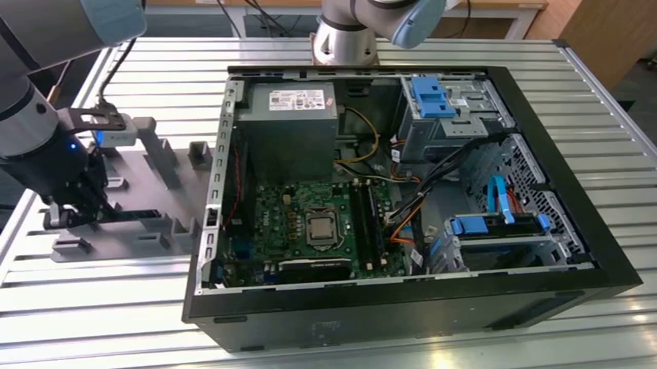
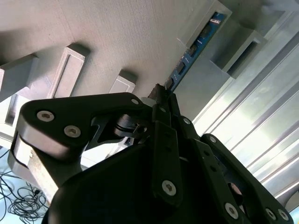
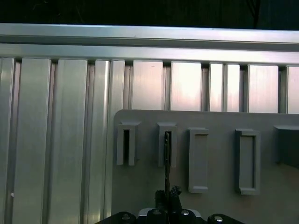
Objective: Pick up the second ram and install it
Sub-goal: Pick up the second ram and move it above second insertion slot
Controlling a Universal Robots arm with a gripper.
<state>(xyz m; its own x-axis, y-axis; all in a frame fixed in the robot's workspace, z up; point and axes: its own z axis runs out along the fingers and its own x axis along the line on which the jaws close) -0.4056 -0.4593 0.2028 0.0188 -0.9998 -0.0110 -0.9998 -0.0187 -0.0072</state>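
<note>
The work stands at the pick-up stage: the end effector (image 2: pixel 161 95) is down over the grey holder tray (image 1: pixel 154 192) with its fingers pinched closed on the near end of the second ram (image 2: pixel 195 46). The ram stands on edge on the tray, and its far end sits in one of the tray's slotted posts. In the first wrist view the ram (image 3: pixel 167 158) appears as a thin dark line running from the closed end effector (image 3: pixel 167 198) into that post, so by the look of it the ram is gripped but not yet lifted out. Installation is all still to do. The open computer case (image 1: pixel 411 315) lies just beside the tray, toward the exterior view's right, with its motherboard (image 1: pixel 298 231) exposed and the long black memory slots (image 1: pixel 365 223) well apart from the tray. Whether any slot is already filled cannot be made out. Tray and case both rest on a ribbed aluminium tabletop (image 1: pixel 123 307) of long parallel slats, bright with reflected light. Beyond the tabletop, on the far side from the tray, are loose cables (image 1: pixel 257 15) and a wooden panel (image 1: pixel 605 31).
</note>
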